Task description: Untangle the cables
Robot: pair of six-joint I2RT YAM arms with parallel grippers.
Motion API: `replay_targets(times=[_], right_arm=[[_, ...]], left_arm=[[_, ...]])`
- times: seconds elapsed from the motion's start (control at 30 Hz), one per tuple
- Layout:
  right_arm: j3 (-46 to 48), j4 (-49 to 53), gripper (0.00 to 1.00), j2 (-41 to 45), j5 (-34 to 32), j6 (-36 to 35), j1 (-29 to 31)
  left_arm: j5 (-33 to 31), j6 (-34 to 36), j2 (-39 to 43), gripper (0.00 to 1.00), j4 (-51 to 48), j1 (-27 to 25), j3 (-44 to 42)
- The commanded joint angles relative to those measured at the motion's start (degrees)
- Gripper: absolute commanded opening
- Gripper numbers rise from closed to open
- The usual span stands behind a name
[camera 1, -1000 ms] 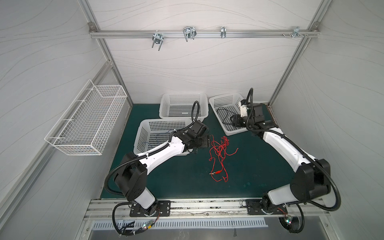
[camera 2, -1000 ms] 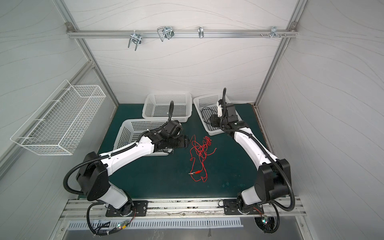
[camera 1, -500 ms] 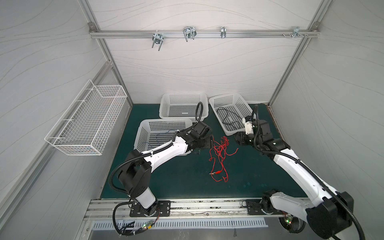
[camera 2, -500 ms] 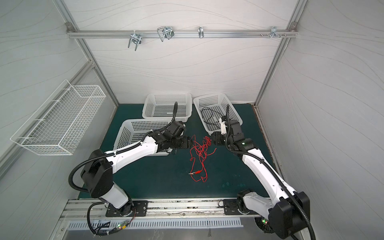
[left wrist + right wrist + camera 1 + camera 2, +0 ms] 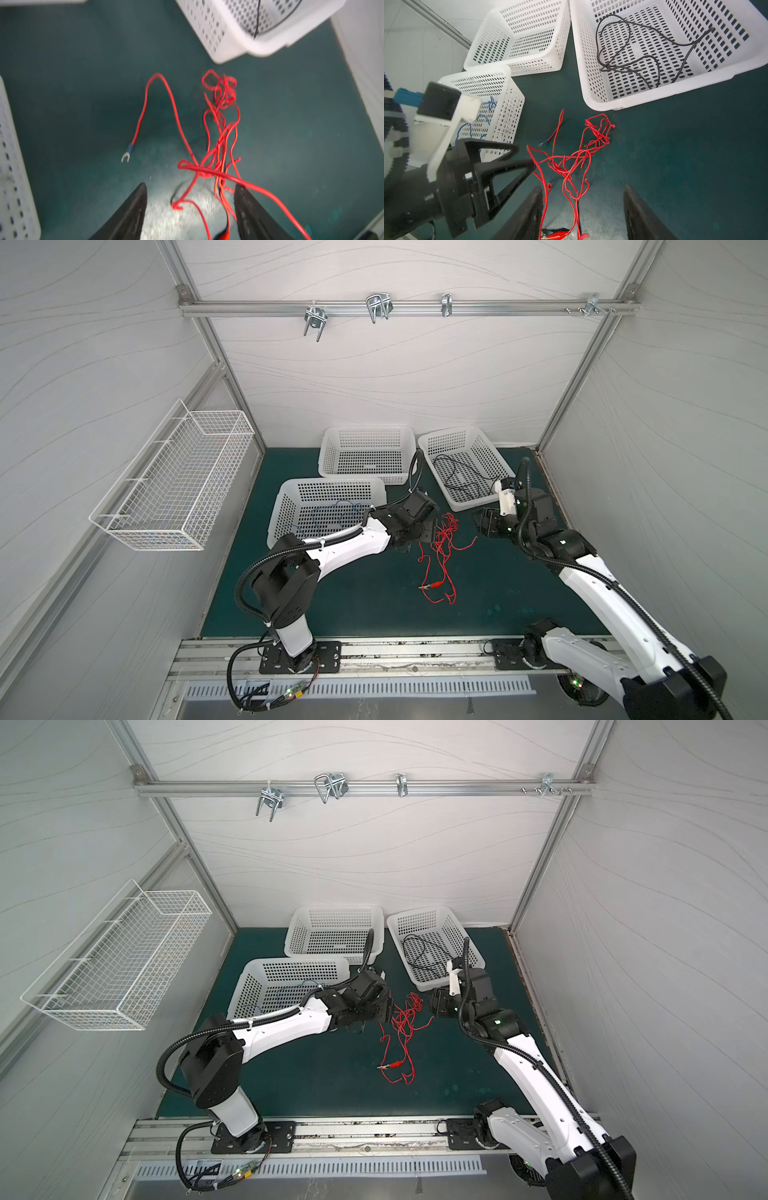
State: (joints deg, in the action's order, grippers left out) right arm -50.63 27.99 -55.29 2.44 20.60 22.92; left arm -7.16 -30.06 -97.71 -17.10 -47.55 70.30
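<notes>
Red cables [image 5: 441,549] lie tangled on the green counter [image 5: 353,605], centre of both top views, with an alligator clip [image 5: 435,585] at the bundle's lower end. Left fingers [image 5: 133,212] are spread at the tangle's left edge; strands run through the gap and none is pinched. Right fingers [image 5: 639,214] are also spread, just right of the tangle; strands show in the gap in the wrist view, nothing gripped. Black cable [image 5: 461,479] is in the right rear basket [image 5: 446,432]. Blue cable [image 5: 336,510] is in the front left basket [image 5: 332,481].
</notes>
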Motion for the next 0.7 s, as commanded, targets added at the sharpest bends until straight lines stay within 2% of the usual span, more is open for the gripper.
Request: replay_targets(times=[0.0, 0.1, 0.3, 0.6, 0.67], right_arm=[[-0.1, 2.1, 0.62, 1.8, 0.2, 1.1, 0.3], [-0.2, 2.6, 0.62, 2.5, -0.3, 1.3, 0.3], [-0.2, 3.4, 0.62, 3.4, -0.6, 1.3, 0.3], [1.3, 2.4, 0.63, 3.9, -1.8, 2.1, 0.3], [1.7, 1.9, 0.64, 4.0, -2.3, 2.2, 0.2]], left_arm=[[-3.5, 1.8, -2.3, 0.65, 6.8, 0.0, 0.7], [-2.7, 2.8, -4.0, 0.57, 8.1, 0.0, 1.7], [-1.0, 4.0, -6.3, 0.35, 8.1, -0.1, 3.4], [-2.1, 5.0, -4.6, 0.01, 5.9, -0.3, 3.9], [-2.3, 5.7, -3.2, 0.0, 4.9, -0.3, 3.9]])
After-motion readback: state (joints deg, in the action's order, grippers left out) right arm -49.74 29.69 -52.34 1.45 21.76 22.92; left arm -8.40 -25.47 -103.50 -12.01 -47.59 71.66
